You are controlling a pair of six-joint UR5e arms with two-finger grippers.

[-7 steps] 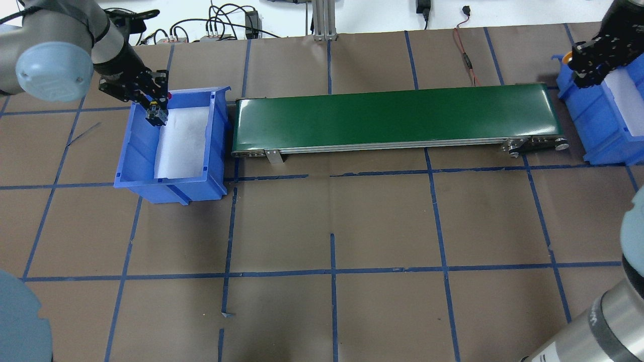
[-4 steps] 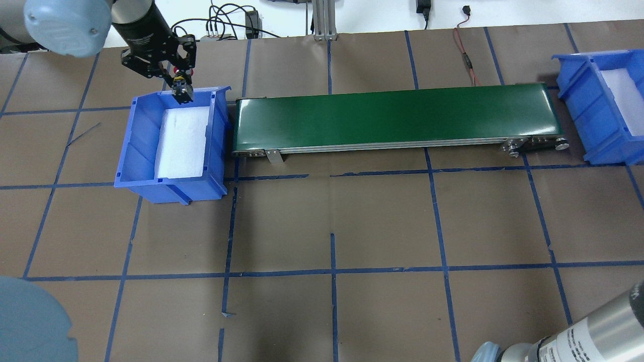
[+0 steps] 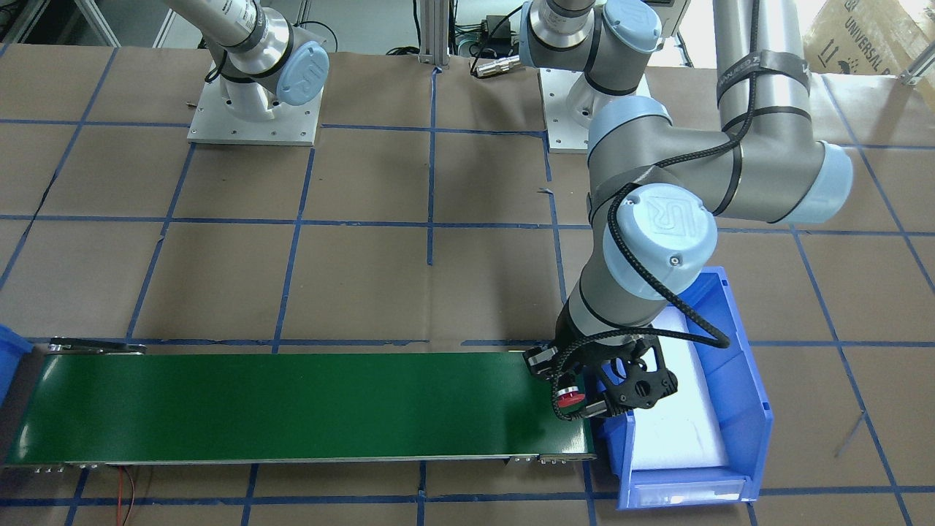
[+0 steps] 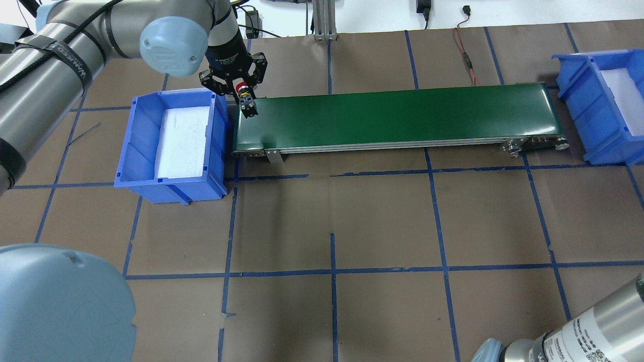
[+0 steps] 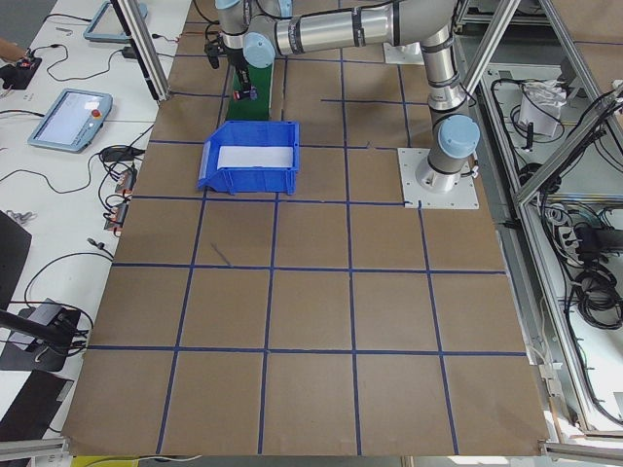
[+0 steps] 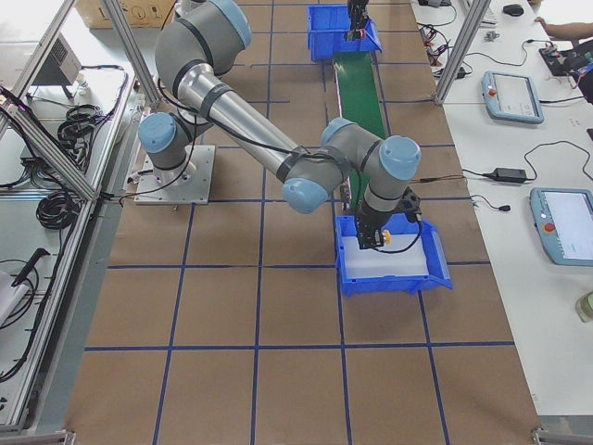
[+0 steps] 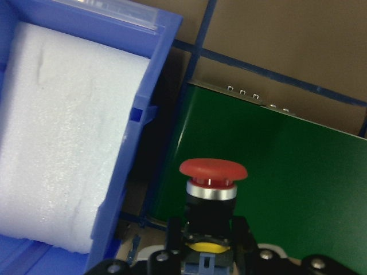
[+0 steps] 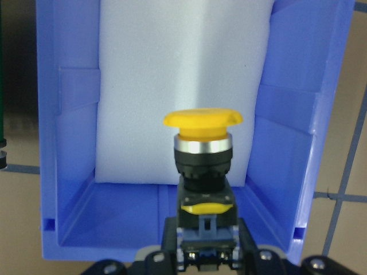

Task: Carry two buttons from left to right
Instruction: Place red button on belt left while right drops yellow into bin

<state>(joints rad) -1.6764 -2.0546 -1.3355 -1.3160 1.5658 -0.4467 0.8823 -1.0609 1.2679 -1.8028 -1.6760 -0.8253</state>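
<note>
A joint cap [image 3: 668, 219] on the left arm reads "UR", and a cardboard box [image 3: 851, 36] behind it reads "UNIVERSAL". The surface [image 4: 382, 221] is brown paper gridded with blue tape, inside aluminium framing [image 6: 130, 51]. The left jaws are clamped on the red button [image 7: 212, 186], above the end of the green belt [image 4: 402, 115] beside the left-edge bin [image 4: 133, 151]. The right jaws grip the yellow button [image 8: 202, 146] over the right-edge bin [image 8: 51, 143].

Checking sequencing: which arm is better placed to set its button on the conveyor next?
Left. The left gripper holds the red button over the green conveyor's end; the right gripper holds the yellow button over a blue bin, off the belt.
</note>
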